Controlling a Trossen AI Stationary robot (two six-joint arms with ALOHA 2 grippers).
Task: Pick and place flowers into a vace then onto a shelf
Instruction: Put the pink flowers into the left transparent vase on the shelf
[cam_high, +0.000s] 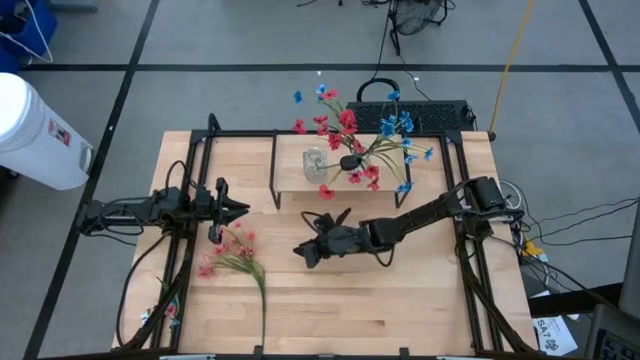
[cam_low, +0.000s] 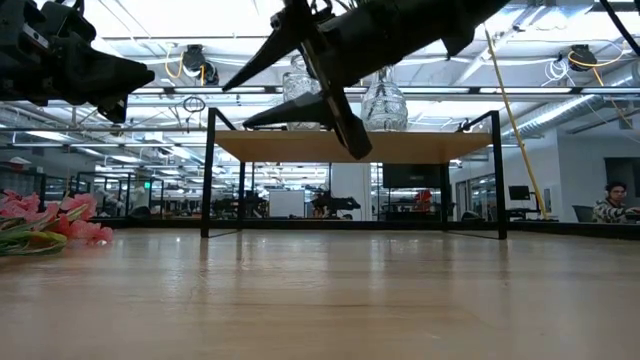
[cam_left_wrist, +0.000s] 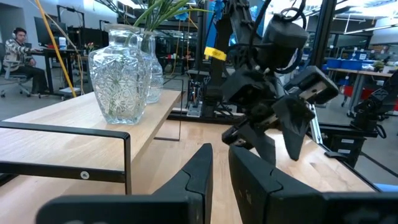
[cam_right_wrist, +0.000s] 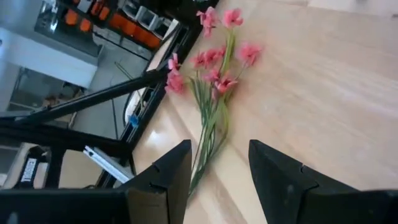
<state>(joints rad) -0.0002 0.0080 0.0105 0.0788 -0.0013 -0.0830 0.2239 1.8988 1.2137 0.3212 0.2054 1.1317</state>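
A white bin (cam_high: 35, 130) stands on the floor; a person (cam_low: 612, 203) sits far back.

Pink flowers (cam_high: 232, 252) on table (cam_high: 400, 310), unheld.

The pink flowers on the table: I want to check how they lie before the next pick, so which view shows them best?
The right wrist view: the pink flowers lie flat, blossoms and upper stems visible. The high view shows them small, by the left arm. The low view catches only blossoms and some stems at its edge. The left wrist view misses them.
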